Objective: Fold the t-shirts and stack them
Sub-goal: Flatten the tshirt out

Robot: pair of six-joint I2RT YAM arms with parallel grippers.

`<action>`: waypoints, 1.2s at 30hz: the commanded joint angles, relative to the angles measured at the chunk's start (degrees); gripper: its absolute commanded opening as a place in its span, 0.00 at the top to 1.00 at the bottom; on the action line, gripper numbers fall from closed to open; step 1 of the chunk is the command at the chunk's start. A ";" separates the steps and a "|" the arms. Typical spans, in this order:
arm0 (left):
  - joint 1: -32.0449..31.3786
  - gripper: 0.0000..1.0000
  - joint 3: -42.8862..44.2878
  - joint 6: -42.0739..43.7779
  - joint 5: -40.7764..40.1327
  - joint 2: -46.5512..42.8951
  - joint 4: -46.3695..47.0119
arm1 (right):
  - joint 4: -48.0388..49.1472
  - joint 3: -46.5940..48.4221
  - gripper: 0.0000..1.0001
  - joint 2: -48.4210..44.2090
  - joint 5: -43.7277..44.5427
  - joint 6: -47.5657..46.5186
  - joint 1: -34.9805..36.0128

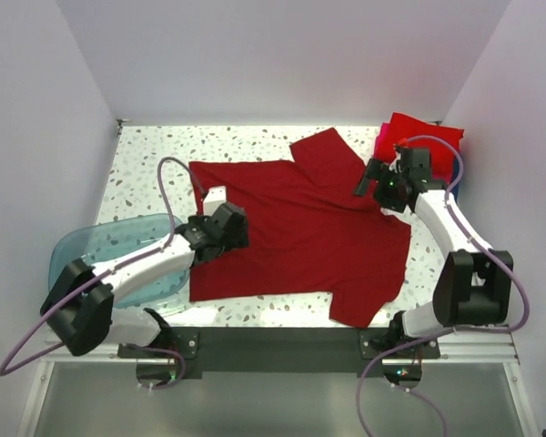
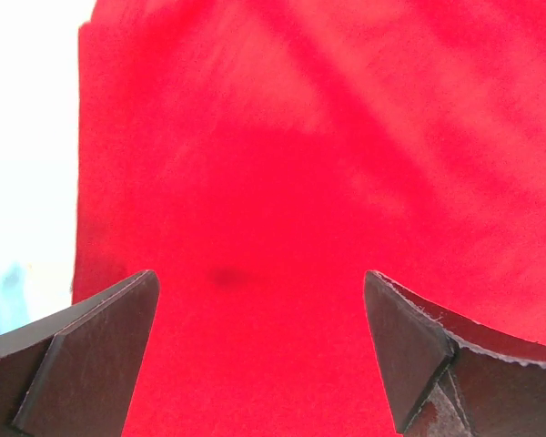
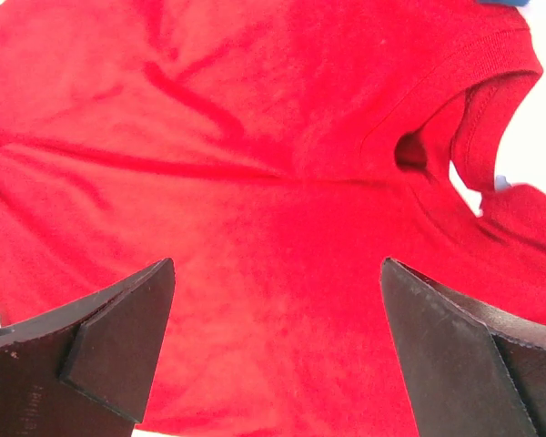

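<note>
At the far left, a translucent blue tub (image 1: 91, 250) is seen under the left arm, on the speckled bench (image 1: 146, 155). The left gripper (image 2: 259, 278) is held with its jaws wide apart and nothing between them, low over the hem side of the dark red t-shirt (image 1: 300, 228). That shirt is spread open across the middle of the bench, with one sleeve (image 1: 328, 150) toward the far edge and the other toward the near edge. The right gripper (image 3: 278, 264) is likewise spread and empty, and is held over the shoulder area beside the neckline (image 3: 419, 150). In the far right corner, a folded bright red t-shirt (image 1: 423, 137) lies on a small stack.

The cloth is judged to be light, soft and limp, so it would sag and crease wherever it is unsupported. A pinch at the hem edge and at the shoulder seams is therefore suggested, with both layers caught together.
</note>
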 commanded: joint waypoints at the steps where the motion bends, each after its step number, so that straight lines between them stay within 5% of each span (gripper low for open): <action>1: -1.43 0.00 -5.84 -10.25 -3.53 -7.44 -6.39 | -2.43 -2.25 0.01 -5.49 -1.77 -1.21 -0.23; 12: -2.74 0.00 -13.77 -12.55 0.25 -19.67 -10.53 | -7.17 -3.65 0.01 -15.96 -1.59 -0.86 -0.23; 26: -13.56 0.00 -11.40 -26.16 -5.02 -19.41 -26.16 | -10.08 -4.80 0.01 -21.06 -1.15 -1.56 -0.23; 36: -16.29 0.00 -12.81 -25.73 -6.25 -19.07 -25.12 | -10.78 -4.27 0.01 -21.77 -1.06 -1.65 -0.14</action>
